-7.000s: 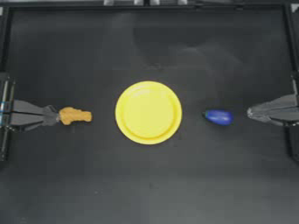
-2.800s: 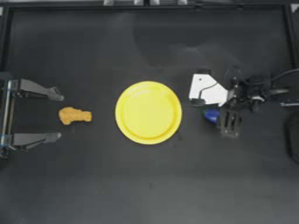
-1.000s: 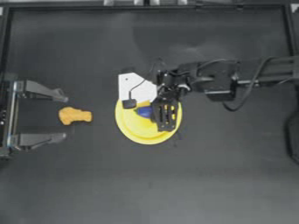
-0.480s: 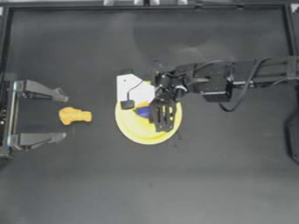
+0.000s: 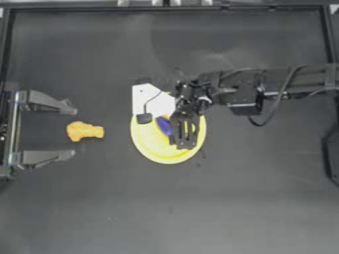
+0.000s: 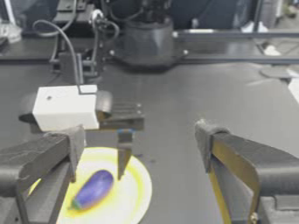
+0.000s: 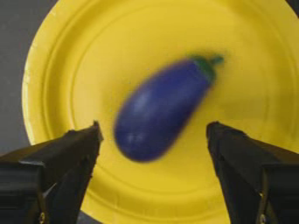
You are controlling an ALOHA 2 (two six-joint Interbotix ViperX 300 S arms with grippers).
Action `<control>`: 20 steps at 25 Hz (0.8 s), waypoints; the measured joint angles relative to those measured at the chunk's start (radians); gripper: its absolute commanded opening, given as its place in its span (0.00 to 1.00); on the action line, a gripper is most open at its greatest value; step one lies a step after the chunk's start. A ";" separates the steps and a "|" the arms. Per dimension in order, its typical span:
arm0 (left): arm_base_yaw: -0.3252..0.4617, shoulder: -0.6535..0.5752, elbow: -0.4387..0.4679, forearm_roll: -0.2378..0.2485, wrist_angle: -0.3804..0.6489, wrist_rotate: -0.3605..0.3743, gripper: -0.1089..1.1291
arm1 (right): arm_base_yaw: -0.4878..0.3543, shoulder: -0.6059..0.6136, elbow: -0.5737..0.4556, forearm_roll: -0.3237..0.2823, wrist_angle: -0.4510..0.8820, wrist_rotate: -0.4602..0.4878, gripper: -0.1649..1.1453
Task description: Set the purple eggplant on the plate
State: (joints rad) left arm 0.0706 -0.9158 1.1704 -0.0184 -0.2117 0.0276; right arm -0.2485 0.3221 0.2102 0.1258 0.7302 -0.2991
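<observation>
Glossy teardrop purple eggplant (image 7: pixel 161 111) on smooth round yellow plate (image 7: pixel 76 65), right end effector (image 7: pixel 153 151) spread above.

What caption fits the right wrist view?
Open right gripper above purple eggplant lying on yellow plate.

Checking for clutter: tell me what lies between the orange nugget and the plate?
Only bare table, in the top view: orange nugget, then plate.
</observation>
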 measured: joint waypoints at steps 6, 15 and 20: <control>0.005 0.000 0.002 0.000 0.000 0.000 0.92 | -0.008 -0.057 0.000 -0.002 0.025 0.000 0.88; 0.006 0.000 0.002 0.000 -0.002 0.000 0.92 | -0.011 -0.201 0.043 -0.002 0.003 0.000 0.87; 0.006 0.000 0.002 0.000 -0.002 0.000 0.92 | -0.011 -0.313 0.133 0.020 -0.094 0.000 0.87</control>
State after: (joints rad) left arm 0.0767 -0.9158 1.1720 -0.0184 -0.2132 0.0276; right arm -0.2592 0.0092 0.3436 0.1457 0.6366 -0.2991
